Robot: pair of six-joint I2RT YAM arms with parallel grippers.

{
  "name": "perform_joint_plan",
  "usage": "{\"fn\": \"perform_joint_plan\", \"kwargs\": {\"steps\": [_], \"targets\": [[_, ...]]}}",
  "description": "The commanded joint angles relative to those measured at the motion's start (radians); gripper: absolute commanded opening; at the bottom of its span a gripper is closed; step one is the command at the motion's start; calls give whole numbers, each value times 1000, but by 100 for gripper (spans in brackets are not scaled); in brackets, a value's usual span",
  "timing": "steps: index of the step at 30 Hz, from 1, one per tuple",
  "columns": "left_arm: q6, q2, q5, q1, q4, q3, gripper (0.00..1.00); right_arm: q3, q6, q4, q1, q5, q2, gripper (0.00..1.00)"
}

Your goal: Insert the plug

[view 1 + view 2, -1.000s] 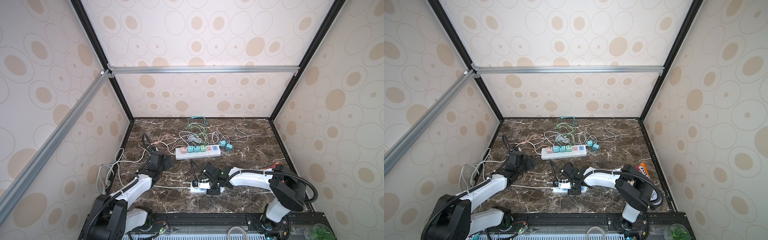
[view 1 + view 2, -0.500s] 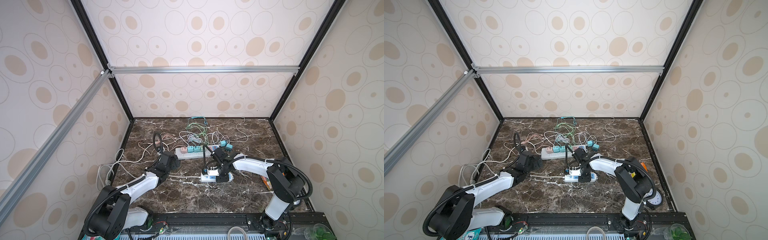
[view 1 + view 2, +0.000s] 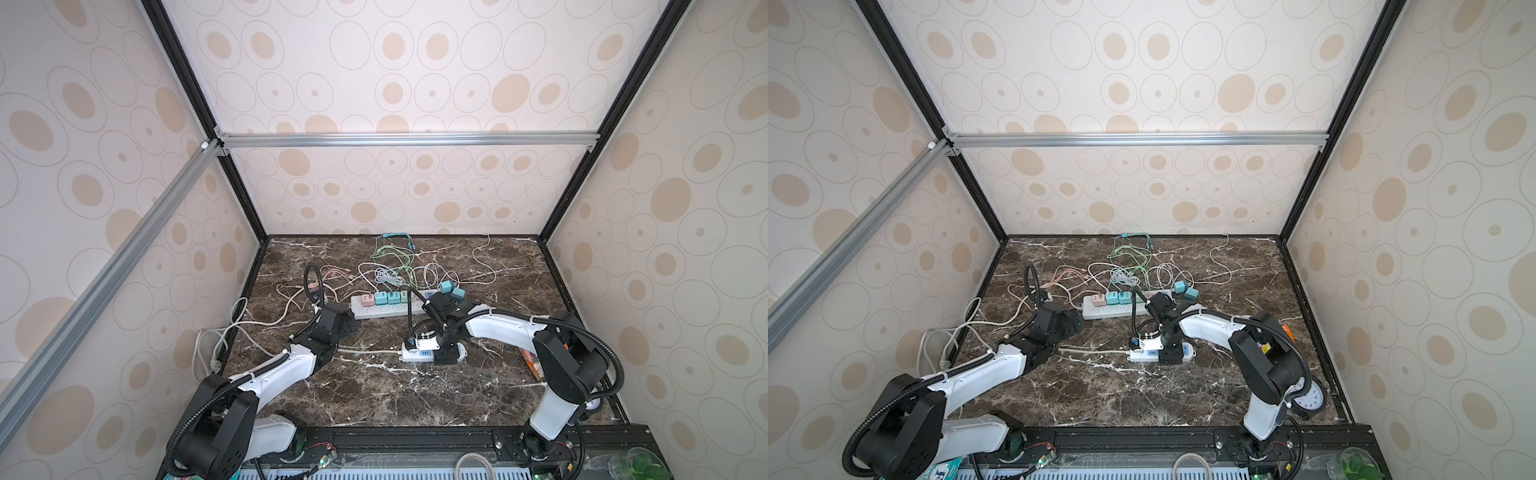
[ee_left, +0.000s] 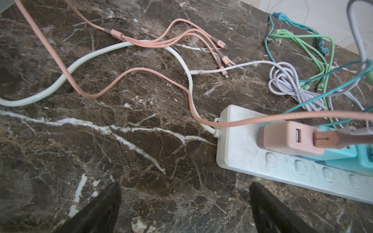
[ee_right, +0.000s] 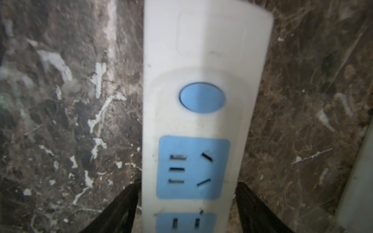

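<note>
Nearest, the right fingers (image 5: 121, 211) stand one on each side of the small power strip (image 5: 203, 50) on the desk (image 3: 374, 399). They seem to be loose, just off its sides, though that view is blurry. A little farther back, the left fingers (image 4: 101, 209) are spread wide and hold nothing, over the desk near one end of the long power strip (image 4: 238, 153), and two loose teal plugs (image 3: 447, 286) lie just past that strip's other end, with tangled cables (image 3: 388, 274) behind.
</note>
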Motion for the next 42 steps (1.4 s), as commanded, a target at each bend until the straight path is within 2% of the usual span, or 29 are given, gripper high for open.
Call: {"fn": "perform_joint_plan", "kwargs": {"steps": [1,2,7,8,9,11,14,16,17,19,23,26,29,31,34,36,39,42], "targets": [[14,20,-42,2,0,55,98,-22,11,-34,-3,-46,-86,94],[10,23,-45,1,-3,58,98,-28,26,-33,-3,-49,-105,100],[-32,40,-29,0,-17,74,98,-78,78,-28,-5,-76,-232,100],[1,50,-11,-10,-17,90,98,-84,91,-21,-8,-83,-257,99],[43,70,-23,-36,-40,122,98,-93,112,-7,-15,-96,-291,100],[87,133,-124,-112,-136,211,98,-112,163,51,-34,-101,-356,99],[111,237,-231,-202,-243,331,98,-153,305,233,-87,-44,-444,99],[111,285,-275,-249,-258,382,98,-134,483,297,-177,-91,-466,100],[112,299,-293,-269,-252,395,98,-129,570,338,-212,-67,-464,100],[114,314,-305,-296,-217,413,98,-132,747,432,-251,170,-439,100],[112,291,-239,-301,-107,389,99,-82,901,400,-294,395,-369,100],[103,269,-219,-301,-65,364,98,-26,1045,334,-360,281,-298,100],[103,249,-213,-301,-46,342,99,46,1213,272,-410,215,-194,100],[103,235,-210,-299,-30,325,98,108,1303,223,-454,178,-115,92],[109,223,-194,-297,-10,309,98,179,1357,195,-477,124,-17,87],[111,224,-186,-296,-12,309,98,227,1361,167,-479,105,43,86],[114,229,-181,-294,-16,310,98,312,1376,76,-478,74,138,80],[96,235,-194,-291,-21,311,98,344,1413,57,-462,52,194,79]]}}
